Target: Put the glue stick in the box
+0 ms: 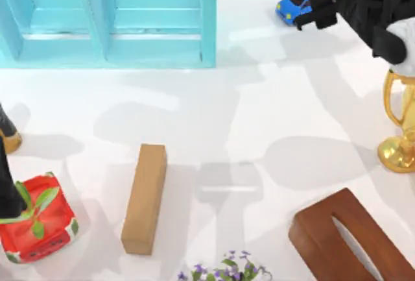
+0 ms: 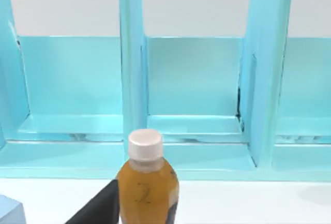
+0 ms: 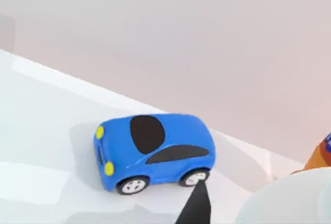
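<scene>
Your right tool (image 1: 310, 10) sits in the upper right of the top view, its black fingers pointing left at a blue toy car (image 1: 293, 5) that stands just beside them on the white tabletop (image 1: 259, 119). Whether the fingers are spread or pressed together, you cannot tell. In the right wrist view one dark fingertip (image 3: 196, 206) pokes up just beside the car's (image 3: 152, 151) wheel. Past the car, at that picture's right edge, you see an orange piece with a bit of blue on it (image 3: 321, 157), cut off by the frame. It may be the glue stick, but too little shows to be sure. Below the right arm in the top view, a gold trophy (image 1: 399, 125) stands at the right edge, and a brown box with a slot in its lid (image 1: 324, 235) fills the lower right corner. Your left tool (image 2: 103, 208) is by the left edge of the tabletop. One dark finger shows beside an orange bottle with a white cap (image 2: 147, 182), and you cannot tell its grip either. Behind the bottle stands a light blue shelf (image 2: 132, 79), which takes the upper left of the top view. A tan wooden block (image 1: 144, 198) lies at lower centre, a red carton with green leaves (image 1: 35, 226) at lower left, and purple flowers (image 1: 227, 269) at the bottom edge.
</scene>
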Robot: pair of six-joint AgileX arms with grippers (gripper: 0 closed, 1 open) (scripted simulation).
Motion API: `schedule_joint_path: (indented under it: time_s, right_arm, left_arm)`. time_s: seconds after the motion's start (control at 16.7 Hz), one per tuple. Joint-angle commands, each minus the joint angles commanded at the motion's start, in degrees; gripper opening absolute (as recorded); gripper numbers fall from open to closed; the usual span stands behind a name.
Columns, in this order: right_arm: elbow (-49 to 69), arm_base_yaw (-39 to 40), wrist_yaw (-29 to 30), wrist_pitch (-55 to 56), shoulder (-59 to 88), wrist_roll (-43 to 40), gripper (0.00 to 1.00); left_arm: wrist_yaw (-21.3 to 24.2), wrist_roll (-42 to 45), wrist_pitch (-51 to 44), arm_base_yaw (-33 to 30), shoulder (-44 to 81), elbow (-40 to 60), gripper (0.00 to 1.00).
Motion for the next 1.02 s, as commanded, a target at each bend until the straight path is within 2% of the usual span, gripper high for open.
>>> schedule_joint_path:
  time_s: [0.18, 0.48, 0.66, 0.84, 1.02]
  right_arm:
    - [4.60, -9.57, -12.40, -9.64, -1.07, -17.71, 0.00]
    - [9.97, -27.92, -34.28, -29.90, -1.77, -53.94, 0.00]
    - [11.11, -38.96, -45.82, -44.17, -1.13, -72.47, 0.00]
    - [10.77, -49.37, -56.44, -60.91, 0.15, -86.92, 0.00]
    - [9.32, -58.59, -65.64, -77.48, 1.87, -97.85, 0.00]
  left_arm:
    - [0.00, 0.00, 0.00, 0.00, 0.00, 0.00, 1.00]
    - [0.00, 0.00, 0.00, 0.00, 0.00, 0.00, 1.00]
    - [0.00, 0.00, 0.00, 0.00, 0.00, 0.00, 1.00]
    - [0.00, 0.00, 0.00, 0.00, 0.00, 0.00, 1.00]
    - [0.00, 0.00, 0.00, 0.00, 0.00, 0.00, 1.00]
